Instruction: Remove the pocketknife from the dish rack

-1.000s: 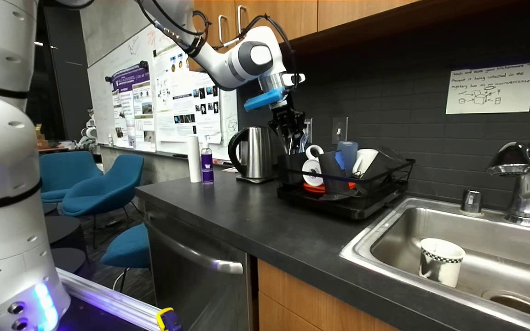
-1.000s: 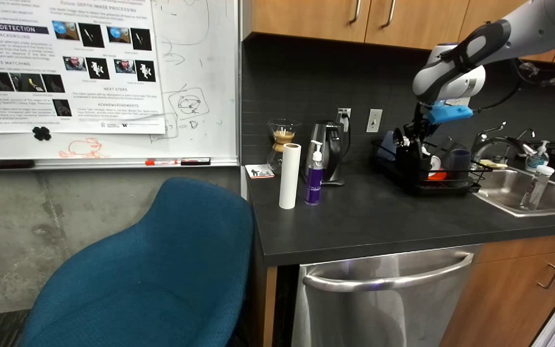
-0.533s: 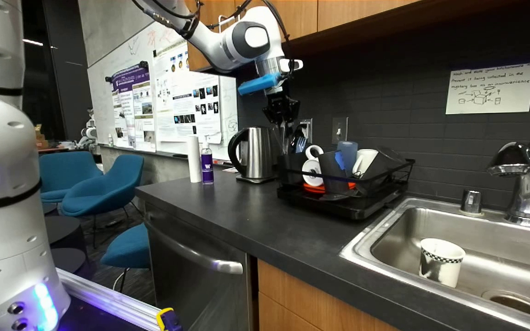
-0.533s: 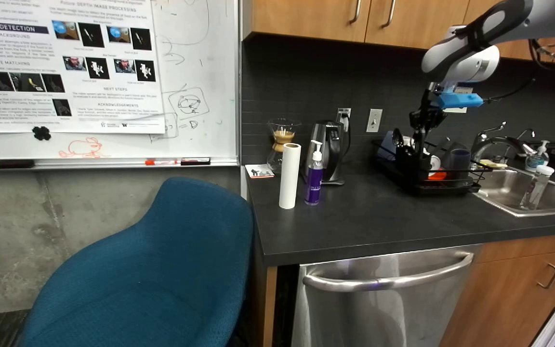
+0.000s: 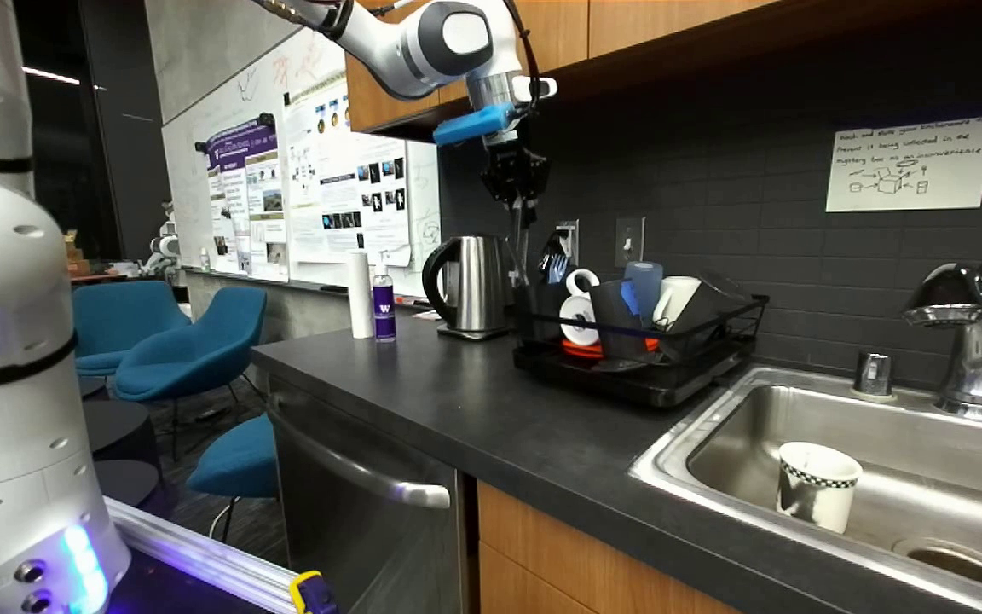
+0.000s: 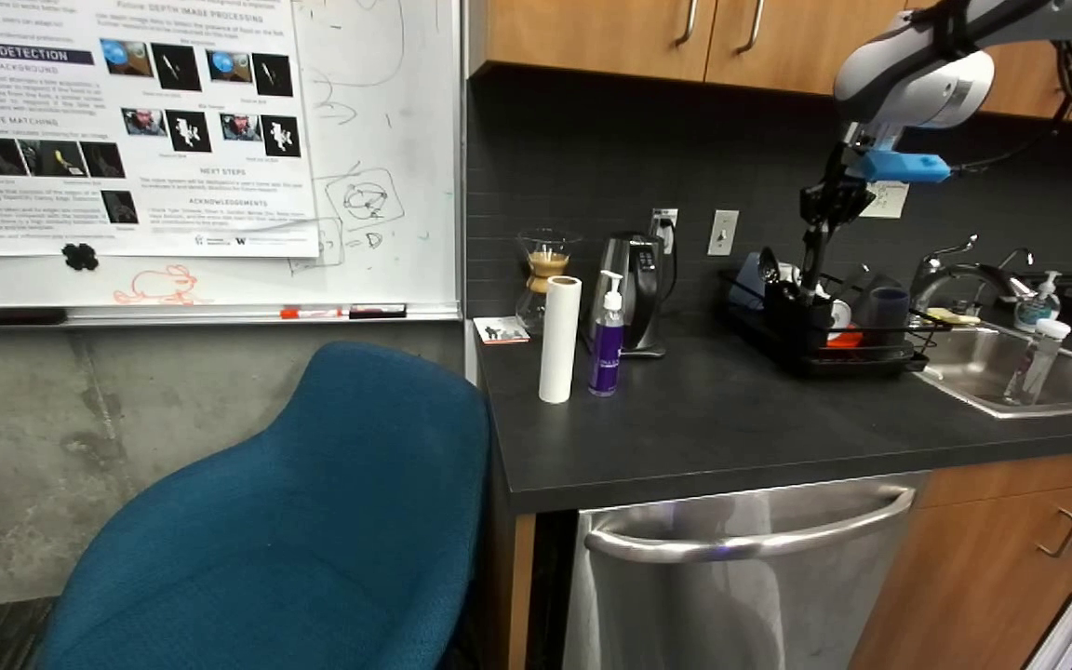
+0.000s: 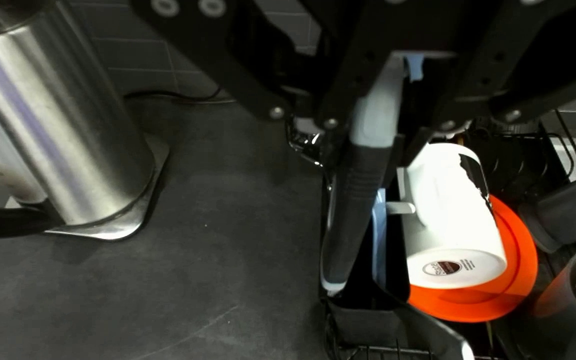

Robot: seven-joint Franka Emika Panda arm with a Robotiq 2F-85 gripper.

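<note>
A paper note (image 5: 911, 192) has hand-written words that say "Prevent it being collected in the mystery box", with little drawings below. A purple bottle (image 5: 384, 320) with a pump top has a white "W" on it. Printed words on the poster (image 6: 210, 223) read "TEMPLATE MATCHING", "NEXT STEPS" and "ACKNOWLEDGEMENTS". In the wrist view, a smooth white mug (image 7: 448, 205) lies on its side with a round brown and white mark on its bottom; the words there are too small to read. Under it is a flat, round orange plate (image 7: 520, 250). Both are in the dish rack (image 5: 666, 394), which is black wire with a black tray below. The pincer (image 7: 374, 142) is clamped on the pocketknife (image 7: 350, 220), which is long and thin, with a ribbed black grip and a pale grey part. The pocketknife hangs over the black cup (image 7: 365, 322) at the end of the dish rack; I cannot tell if its low end is inside. A shiny metal kettle (image 5: 481, 286) stands near the dish rack on the dark, flat tabletop (image 5: 457, 375).
</note>
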